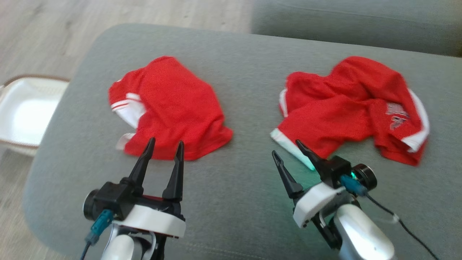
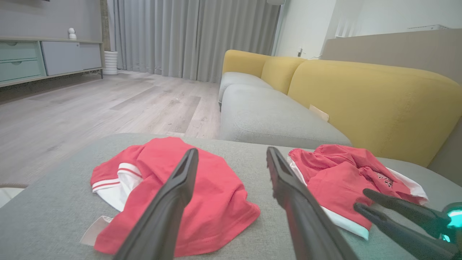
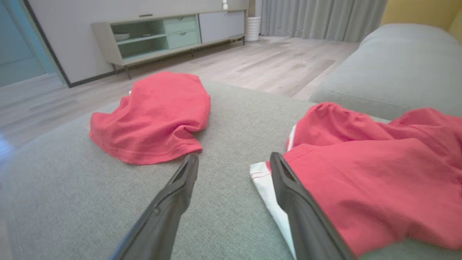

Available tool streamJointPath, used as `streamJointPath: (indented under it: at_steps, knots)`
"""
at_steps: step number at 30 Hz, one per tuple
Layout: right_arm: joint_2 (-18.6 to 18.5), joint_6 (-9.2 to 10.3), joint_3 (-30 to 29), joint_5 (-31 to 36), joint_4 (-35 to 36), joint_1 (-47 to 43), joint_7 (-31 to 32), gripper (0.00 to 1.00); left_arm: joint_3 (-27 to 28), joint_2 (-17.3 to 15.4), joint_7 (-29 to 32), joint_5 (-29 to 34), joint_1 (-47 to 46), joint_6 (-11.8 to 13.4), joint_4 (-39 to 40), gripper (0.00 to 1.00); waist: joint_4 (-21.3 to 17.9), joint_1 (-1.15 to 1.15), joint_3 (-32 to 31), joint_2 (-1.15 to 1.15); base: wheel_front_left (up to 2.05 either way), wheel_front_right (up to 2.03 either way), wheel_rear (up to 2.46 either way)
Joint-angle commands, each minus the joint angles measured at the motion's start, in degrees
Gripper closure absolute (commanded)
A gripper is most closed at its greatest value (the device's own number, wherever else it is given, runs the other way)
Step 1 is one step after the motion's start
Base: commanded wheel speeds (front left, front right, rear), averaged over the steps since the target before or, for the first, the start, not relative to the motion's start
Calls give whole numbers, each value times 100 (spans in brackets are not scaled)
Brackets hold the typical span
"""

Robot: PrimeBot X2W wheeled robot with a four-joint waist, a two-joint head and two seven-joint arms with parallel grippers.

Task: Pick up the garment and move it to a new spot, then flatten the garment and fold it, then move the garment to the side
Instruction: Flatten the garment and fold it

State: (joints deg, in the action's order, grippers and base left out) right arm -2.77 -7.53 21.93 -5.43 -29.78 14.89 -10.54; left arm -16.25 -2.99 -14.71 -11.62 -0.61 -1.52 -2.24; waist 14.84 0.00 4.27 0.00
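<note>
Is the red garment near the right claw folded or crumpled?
Crumpled: the right red garment lies bunched on the grey cushion, creases uneven, white trim sticking out.

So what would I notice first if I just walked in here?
The left garment and the right garment, both bright red with white trim, lie crumpled and apart on the grey cushion. Just in front of them the left gripper and the right gripper point at them, dark fingers spread open. Behind, the yellow sofa stands out.
</note>
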Motion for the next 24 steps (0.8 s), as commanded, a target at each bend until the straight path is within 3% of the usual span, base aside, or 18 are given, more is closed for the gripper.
streamJointPath:
  at_steps: [1, 10, 18, 24]
  knots:
    - [-10, 4, 148, 8, -46, 332, 72, 0, 137, 11, -29, -47, -306, 27, 159, 0, 266, 0, 100, 0, 0, 0, 0]
    - [-10, 4, -301, 566, -1479, 1150, 323, 0, -45, 11, -29, -141, -368, 33, 116, 0, 747, 0, 300, 0, 0, 0, 0]
    - [-10, 4, -745, 938, -2104, 1517, 344, 0, -177, 11, -29, -225, -455, 82, 144, 0, 916, 0, 498, 0, 0, 0, 0]
    - [-10, 4, -727, 828, -2429, 1675, 448, 0, -212, 11, -29, -259, -505, 116, 134, 0, 937, 0, 600, 0, 0, 0, 0]
